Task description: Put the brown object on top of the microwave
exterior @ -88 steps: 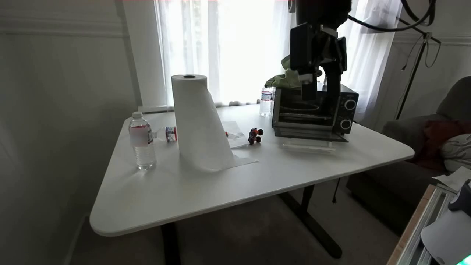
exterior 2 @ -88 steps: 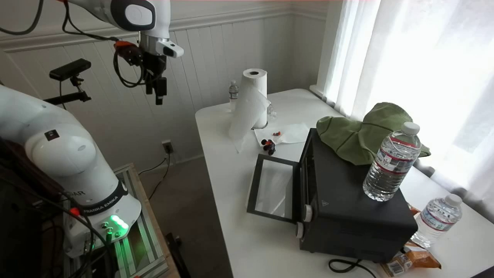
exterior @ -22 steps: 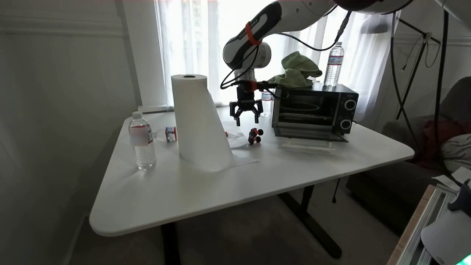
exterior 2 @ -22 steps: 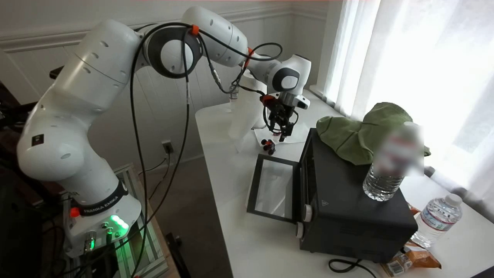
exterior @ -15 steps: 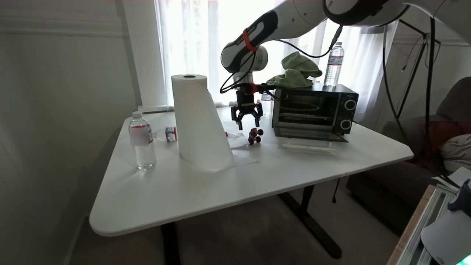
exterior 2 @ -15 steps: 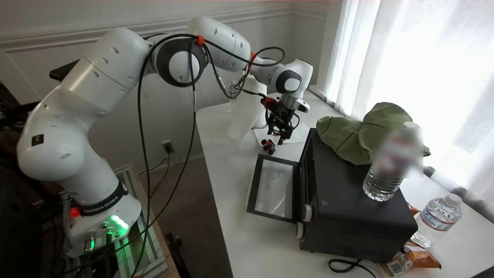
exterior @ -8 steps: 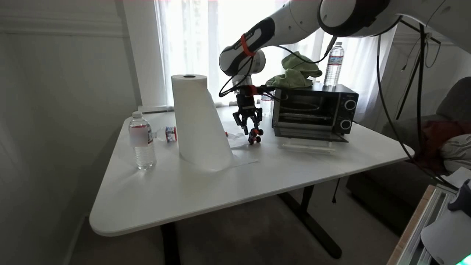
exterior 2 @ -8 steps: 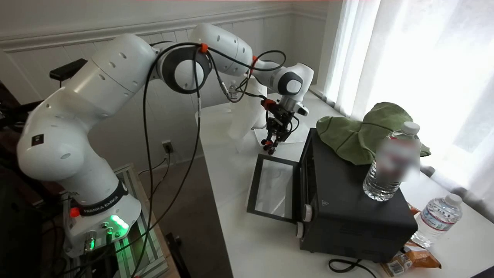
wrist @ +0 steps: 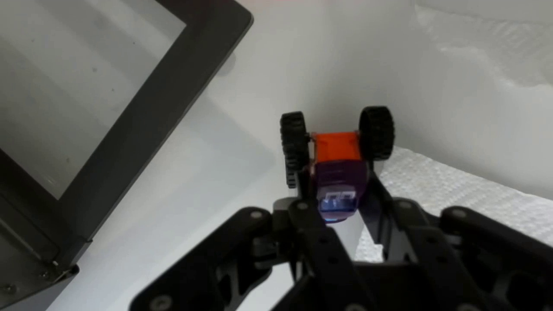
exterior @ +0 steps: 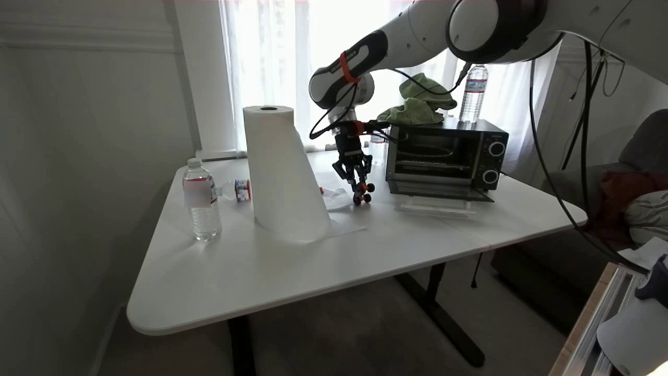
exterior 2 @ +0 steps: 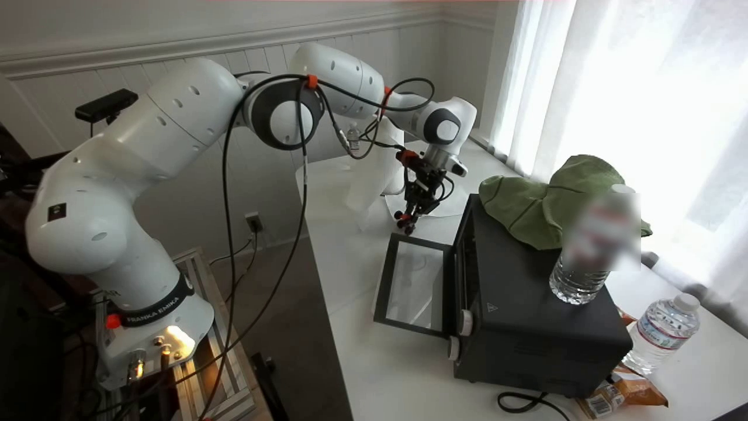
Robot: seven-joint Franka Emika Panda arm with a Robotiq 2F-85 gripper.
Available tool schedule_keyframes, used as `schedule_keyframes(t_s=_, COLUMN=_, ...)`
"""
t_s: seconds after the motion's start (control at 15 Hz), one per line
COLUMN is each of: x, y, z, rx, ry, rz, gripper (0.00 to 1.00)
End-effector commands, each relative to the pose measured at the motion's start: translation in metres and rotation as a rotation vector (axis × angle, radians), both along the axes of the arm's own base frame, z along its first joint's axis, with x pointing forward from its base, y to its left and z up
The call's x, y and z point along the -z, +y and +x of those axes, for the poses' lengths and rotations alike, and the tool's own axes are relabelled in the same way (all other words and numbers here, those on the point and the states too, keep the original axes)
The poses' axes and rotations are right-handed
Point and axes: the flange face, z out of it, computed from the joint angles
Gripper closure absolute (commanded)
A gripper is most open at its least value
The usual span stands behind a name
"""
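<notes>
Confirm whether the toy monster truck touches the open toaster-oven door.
Apart: the wrist view shows white tabletop between the toy monster truck and the toaster-oven door.

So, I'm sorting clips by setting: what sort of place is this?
Probably a room in a home: a grey sofa or armchair with a patterned cushion, and sheer white curtains, suggest it.

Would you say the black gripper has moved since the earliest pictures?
Yes: in an exterior view, the gripper went down and right, past the white paper roll.
</notes>
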Motion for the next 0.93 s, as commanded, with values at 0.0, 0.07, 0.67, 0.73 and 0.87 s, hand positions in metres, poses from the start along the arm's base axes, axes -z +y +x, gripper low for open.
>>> schedule_keyframes(t_s=0.0, x=-0.024, y=-0.006, z=0.006, rx=0.019, ry=-0.026, rz=0.008, gripper=0.92)
schedule_keyframes(t_s=0.07, x=-0.033, y=-0.007, z=0.007, rx=0.037, ry=-0.047, rz=0.0, gripper=0.92)
schedule_keyframes(t_s=0.67, x=-0.126, y=-0.028, z=-0.004, rx=0.414, ry=-0.271, rz=-0.017, gripper=0.92)
schedule_keyframes(t_s=0.73, x=-0.139, y=-0.035, z=-0.006, rx=0.452, ry=-0.312, rz=-0.028, gripper=0.92)
schedule_keyframes(t_s=0.87, x=-0.16, y=-0.048, z=-0.013, rx=0.53, ry=-0.392, rz=-0.044, gripper=0.92)
